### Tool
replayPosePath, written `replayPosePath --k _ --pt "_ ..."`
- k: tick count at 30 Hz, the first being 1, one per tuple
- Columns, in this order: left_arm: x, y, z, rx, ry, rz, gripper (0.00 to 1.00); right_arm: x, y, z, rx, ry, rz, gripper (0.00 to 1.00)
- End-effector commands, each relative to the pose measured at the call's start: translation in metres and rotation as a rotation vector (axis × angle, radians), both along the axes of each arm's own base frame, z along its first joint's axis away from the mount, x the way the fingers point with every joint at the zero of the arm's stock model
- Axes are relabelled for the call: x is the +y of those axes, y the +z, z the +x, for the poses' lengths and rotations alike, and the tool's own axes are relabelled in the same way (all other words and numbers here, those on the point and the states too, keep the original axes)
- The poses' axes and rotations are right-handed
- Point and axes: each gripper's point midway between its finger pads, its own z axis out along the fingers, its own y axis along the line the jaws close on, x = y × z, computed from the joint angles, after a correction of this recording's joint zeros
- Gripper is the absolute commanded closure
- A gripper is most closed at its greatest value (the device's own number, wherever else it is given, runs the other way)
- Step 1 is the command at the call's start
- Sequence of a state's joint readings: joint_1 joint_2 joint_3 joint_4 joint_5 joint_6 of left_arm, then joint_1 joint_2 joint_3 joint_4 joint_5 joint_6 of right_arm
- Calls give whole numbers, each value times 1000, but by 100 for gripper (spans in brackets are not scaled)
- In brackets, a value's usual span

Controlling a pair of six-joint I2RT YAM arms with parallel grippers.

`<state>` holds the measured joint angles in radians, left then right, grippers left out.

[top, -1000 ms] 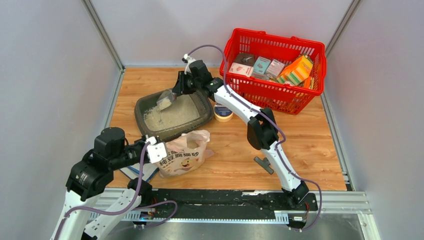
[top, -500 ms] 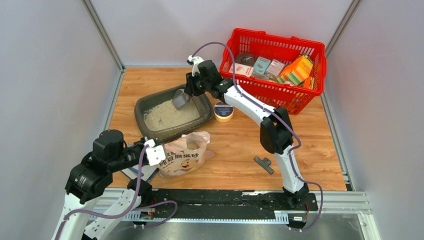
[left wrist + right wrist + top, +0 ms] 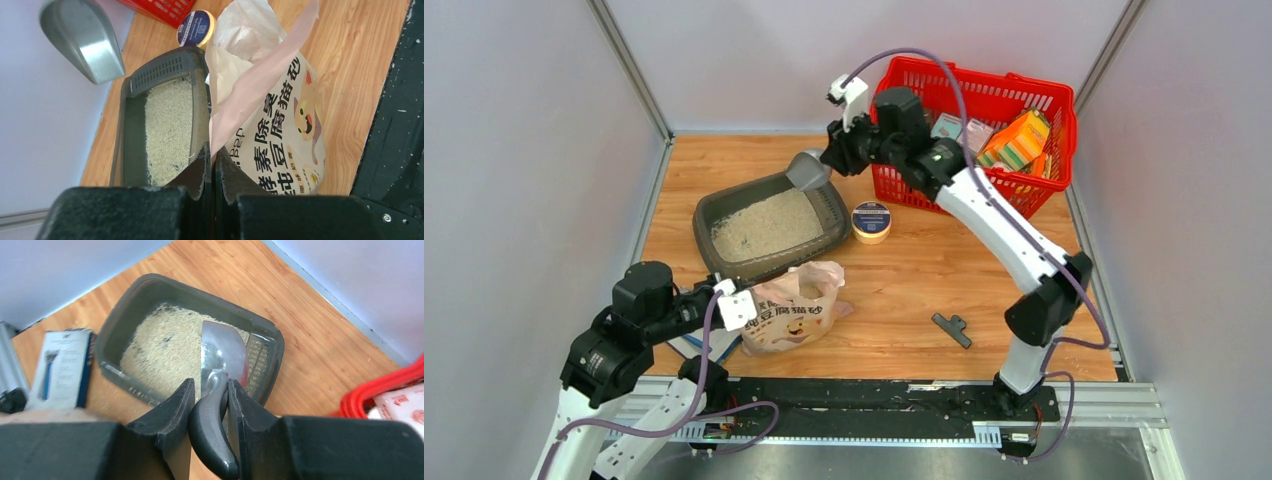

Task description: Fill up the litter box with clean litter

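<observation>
The dark grey litter box (image 3: 707, 215) sits at the table's back left, with pale beige clean litter (image 3: 766, 223) spread inside; both also show in the left wrist view (image 3: 127, 130) and the right wrist view (image 3: 112, 327). My right gripper (image 3: 836, 158) is shut on the dark handle of the silver scoop (image 3: 806, 170), held empty above the box's far right corner (image 3: 223, 352). My left gripper (image 3: 736, 308) is shut on the open edge of the printed litter bag (image 3: 789, 318), which stands in front of the box (image 3: 280, 145).
A red basket (image 3: 1034, 205) with boxes stands at the back right. A round tin (image 3: 871, 221) sits between box and basket. A small black part (image 3: 951, 328) lies on the wood right of the bag. A blue-white packet (image 3: 62, 367) lies left of the bag.
My right arm has lifted the scoop up and back to the right, away from the litter, and the scoop is now empty. The left gripper and the bag have stayed still.
</observation>
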<state>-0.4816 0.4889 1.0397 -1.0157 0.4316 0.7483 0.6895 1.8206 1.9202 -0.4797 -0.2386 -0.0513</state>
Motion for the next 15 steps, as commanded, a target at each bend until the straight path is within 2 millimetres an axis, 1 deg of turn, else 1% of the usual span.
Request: replayPosePath --k 1,2,3,4,5,6,7,9,10,12,13,14,15 --pt "-9 28 14 -96 13 -96 100 -43 82 -68 -54 140 17 100" --pt "-9 29 16 -98 26 -110 100 -53 74 -83 0 163 -10 100" --pt "-9 32 19 -92 51 -133 100 -58 85 -106 -5 233 4 100" --pt "-10 37 23 -111 63 -157 100 -63 86 -120 7 264 5 100" --pt "-10 39 23 -112 70 -172 100 -68 84 -133 42 281 0 100" --pt "-11 42 22 -108 73 -194 100 -73 85 -152 65 325 17 100" --pt "-11 43 22 -109 73 -203 100 -76 81 -164 86 362 9 100" --pt "-12 44 19 -99 70 -215 100 -78 75 -177 135 392 10 100" --pt "-11 47 17 -95 74 -222 100 -81 68 -183 147 410 -23 100" --pt "-10 49 16 -80 76 -217 100 -79 67 -192 131 464 -54 100" --pt "-8 48 14 -74 83 -212 100 -80 64 -196 145 479 -65 100" --pt "-7 47 15 -70 91 -207 100 -76 57 -193 165 494 -82 100" --pt "-6 46 16 -71 101 -204 100 -75 55 -196 182 520 -84 100"
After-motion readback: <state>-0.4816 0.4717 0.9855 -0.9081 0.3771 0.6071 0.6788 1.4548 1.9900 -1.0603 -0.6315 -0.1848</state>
